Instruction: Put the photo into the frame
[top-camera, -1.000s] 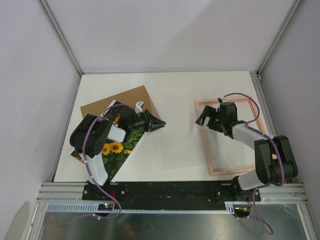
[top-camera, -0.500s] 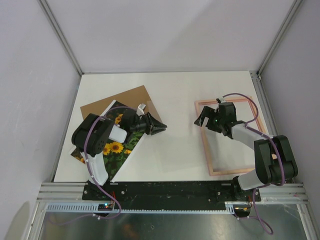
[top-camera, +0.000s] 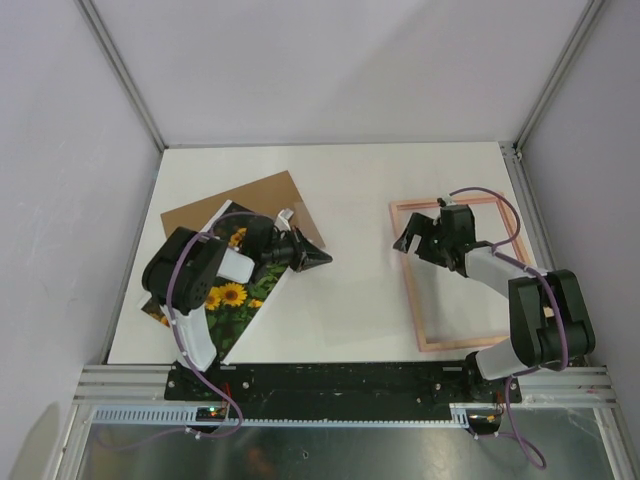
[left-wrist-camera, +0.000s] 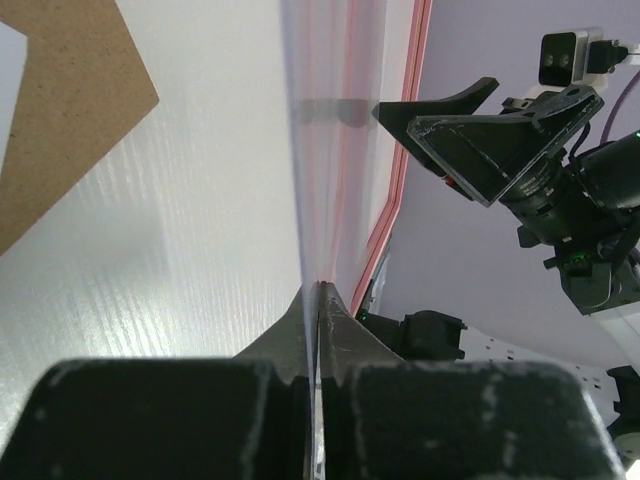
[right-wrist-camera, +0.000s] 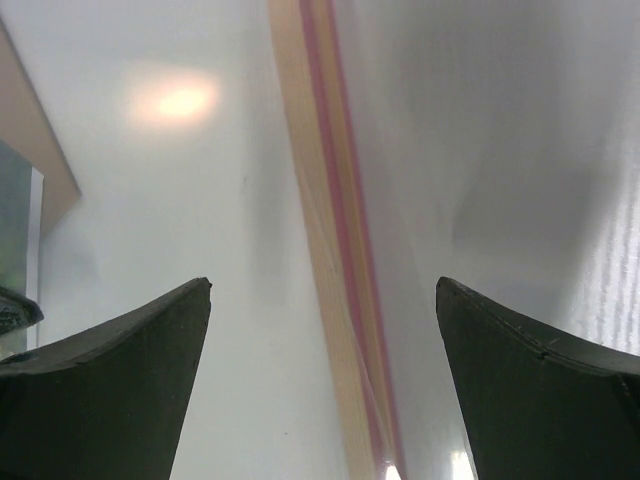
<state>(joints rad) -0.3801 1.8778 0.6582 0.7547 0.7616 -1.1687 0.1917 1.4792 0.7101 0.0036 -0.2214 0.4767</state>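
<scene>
The photo (top-camera: 232, 298), sunflowers on dark green, lies at the table's left, partly under my left arm. The frame (top-camera: 411, 300), pale pink with thin rails, lies flat at the right. My left gripper (top-camera: 318, 257) is past the photo's right edge. In the left wrist view the left gripper (left-wrist-camera: 320, 286) is shut on a thin clear sheet (left-wrist-camera: 312, 200) seen edge-on. My right gripper (top-camera: 404, 240) is open above the frame's left rail. In the right wrist view the right gripper (right-wrist-camera: 325, 290) has its fingers either side of the frame's left rail (right-wrist-camera: 335, 250), apart from it.
A plain brown backing board (top-camera: 240, 198) lies at the back left, partly under the photo; it also shows in the left wrist view (left-wrist-camera: 60, 120). The cell's walls and metal posts close in the table's sides and back.
My left gripper has shifted slightly toward the near edge, now shut on the clear sheet. My right gripper has barely moved and stays open over the frame's rail.
</scene>
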